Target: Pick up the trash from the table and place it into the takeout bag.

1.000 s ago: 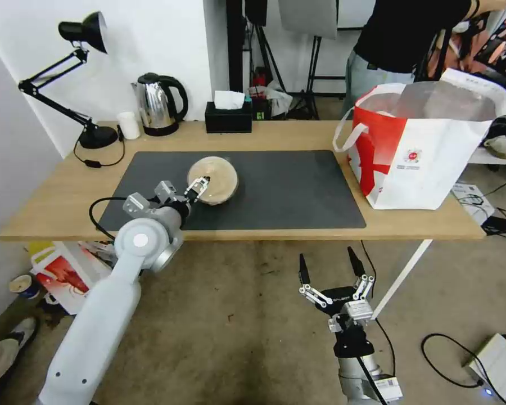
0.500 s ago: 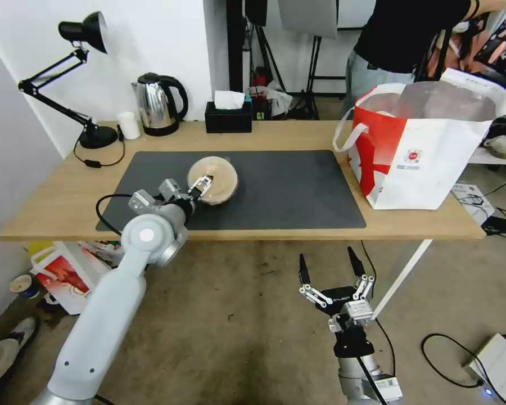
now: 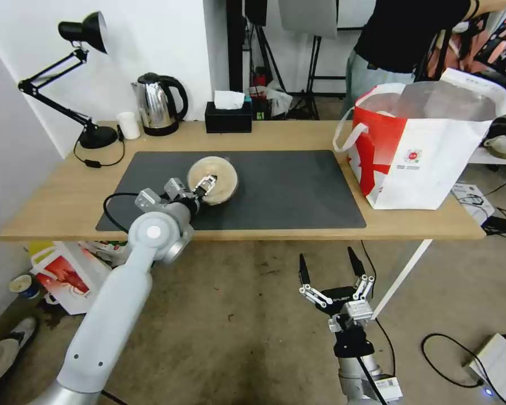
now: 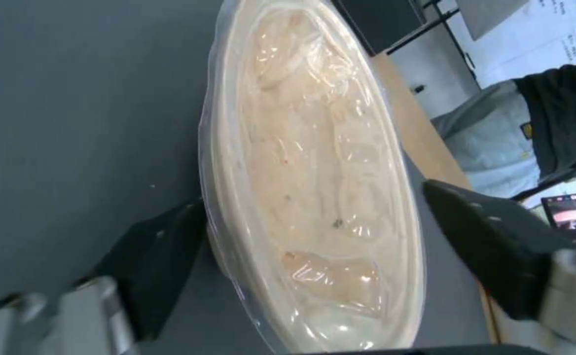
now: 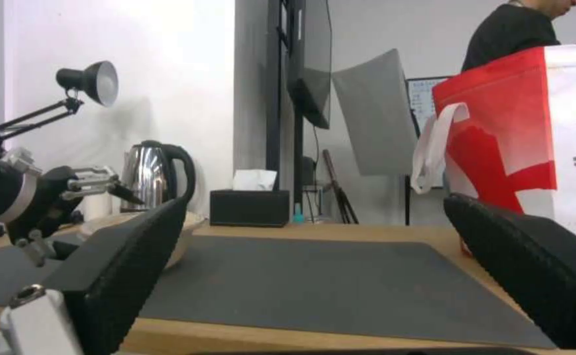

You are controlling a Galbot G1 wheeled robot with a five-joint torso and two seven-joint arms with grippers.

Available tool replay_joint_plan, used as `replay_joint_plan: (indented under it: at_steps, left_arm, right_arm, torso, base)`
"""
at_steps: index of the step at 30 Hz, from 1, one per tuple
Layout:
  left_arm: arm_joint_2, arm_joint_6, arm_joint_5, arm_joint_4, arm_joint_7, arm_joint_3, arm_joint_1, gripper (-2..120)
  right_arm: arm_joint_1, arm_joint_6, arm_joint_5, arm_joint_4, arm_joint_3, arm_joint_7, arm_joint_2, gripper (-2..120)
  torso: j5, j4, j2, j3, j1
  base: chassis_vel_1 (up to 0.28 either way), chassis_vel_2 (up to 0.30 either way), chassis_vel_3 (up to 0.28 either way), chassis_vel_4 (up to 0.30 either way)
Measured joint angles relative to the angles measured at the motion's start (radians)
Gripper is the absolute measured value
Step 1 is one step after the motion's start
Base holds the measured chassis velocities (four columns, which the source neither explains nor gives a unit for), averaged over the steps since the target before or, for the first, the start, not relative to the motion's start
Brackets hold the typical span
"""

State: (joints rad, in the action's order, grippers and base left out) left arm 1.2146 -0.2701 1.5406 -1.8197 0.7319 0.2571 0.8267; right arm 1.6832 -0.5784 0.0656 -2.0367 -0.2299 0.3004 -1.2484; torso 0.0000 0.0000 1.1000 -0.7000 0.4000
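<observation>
One piece of trash, a round beige-brown container [image 3: 218, 175] with a clear lid, sits on the dark grey mat [image 3: 287, 191] of the light-wood table [image 3: 56, 197]. My left gripper [image 3: 204, 188] is open at its near edge. In the left wrist view the container [image 4: 314, 162] lies between the two black fingers [image 4: 157, 256], the far finger standing apart from it. The white and red takeout bag [image 3: 427, 152] stands open at the table's right end. My right gripper [image 3: 327, 267] is held open in front of the table's front edge.
Along the back of the table stand a black desk lamp [image 3: 90, 135], a small white cup [image 3: 129, 125], a steel kettle [image 3: 158, 104] and a black tissue box [image 3: 227, 117]. A person stands behind the bag. A smaller red-and-white bag [image 3: 67, 275] lies on the floor at the left.
My left arm has pushed forward and a little right, bringing its open gripper closer around the container. The container, the bag and the right arm have not moved.
</observation>
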Motion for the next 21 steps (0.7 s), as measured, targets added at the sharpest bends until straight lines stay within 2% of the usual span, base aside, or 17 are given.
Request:
replay_joint_plan:
  at_steps: [1, 4, 5, 7, 8, 12, 13, 15, 19, 21]
  left_arm:
    - [0.0, 0.0, 0.0, 0.0, 0.0, 0.0, 0.0, 81]
    - [-0.002, 0.001, 0.001, -0.008, 0.0, 0.0, 0.0, 68]
    - [-0.002, 0.001, 0.001, -0.008, 0.0, 0.0, 0.0, 68]
    - [-0.003, 0.001, 0.001, -0.009, 0.0, 0.0, 0.0, 57]
    - [-0.003, 0.001, 0.001, -0.009, 0.0, 0.0, 0.0, 57]
    - [-0.004, 0.002, 0.001, -0.015, 0.0, -0.001, -0.001, 38]
    - [-0.004, 0.002, 0.001, -0.015, 0.0, -0.001, -0.001, 38]
    - [-0.005, 0.003, 0.001, -0.021, 0.0, -0.001, 0.001, 27]
    - [-0.006, 0.003, 0.001, -0.025, 0.0, -0.001, 0.002, 18]
    - [-0.008, 0.003, 0.001, -0.027, 0.0, 0.0, 0.003, 7]
  right_arm:
    - [0.0, 0.0, 0.0, 0.0, 0.0, 0.0, 0.0, 100]
    - [0.0, 0.0, 0.0, 0.0, 0.0, 0.0, 0.0, 100]
    - [0.0, 0.0, 0.0, 0.0, 0.0, 0.0, 0.0, 100]
    - [0.0, 0.0, 0.0, 0.0, 0.0, 0.0, 0.0, 100]
    - [0.0, 0.0, 0.0, 0.0, 0.0, 0.0, 0.0, 100]
    - [0.0, 0.0, 0.0, 0.0, 0.0, 0.0, 0.0, 100]
    - [0.0, 0.0, 0.0, 0.0, 0.0, 0.0, 0.0, 100]
    - [0.0, 0.0, 0.0, 0.0, 0.0, 0.0, 0.0, 100]
    - [0.0, 0.0, 0.0, 0.0, 0.0, 0.0, 0.0, 100]
    - [0.0, 0.0, 0.0, 0.0, 0.0, 0.0, 0.0, 100]
  torso:
    - [0.0, 0.0, 0.0, 0.0, 0.0]
    - [0.0, 0.0, 0.0, 0.0, 0.0]
    - [0.0, 0.0, 0.0, 0.0, 0.0]
    - [0.0, 0.0, 0.0, 0.0, 0.0]
    - [0.0, 0.0, 0.0, 0.0, 0.0]
    - [0.0, 0.0, 0.0, 0.0, 0.0]
    - [0.0, 0.0, 0.0, 0.0, 0.0]
    - [0.0, 0.0, 0.0, 0.0, 0.0]
    - [0.0, 0.0, 0.0, 0.0, 0.0]
    - [0.0, 0.0, 0.0, 0.0, 0.0]
  base:
    - [0.0, 0.0, 0.0, 0.0]
    - [0.0, 0.0, 0.0, 0.0]
    - [0.0, 0.0, 0.0, 0.0]
    - [0.0, 0.0, 0.0, 0.0]
    - [0.0, 0.0, 0.0, 0.0]
    - [0.0, 0.0, 0.0, 0.0]
    - [0.0, 0.0, 0.0, 0.0]
    - [0.0, 0.0, 0.0, 0.0]
    - [0.0, 0.0, 0.0, 0.0]
    - [0.0, 0.0, 0.0, 0.0]
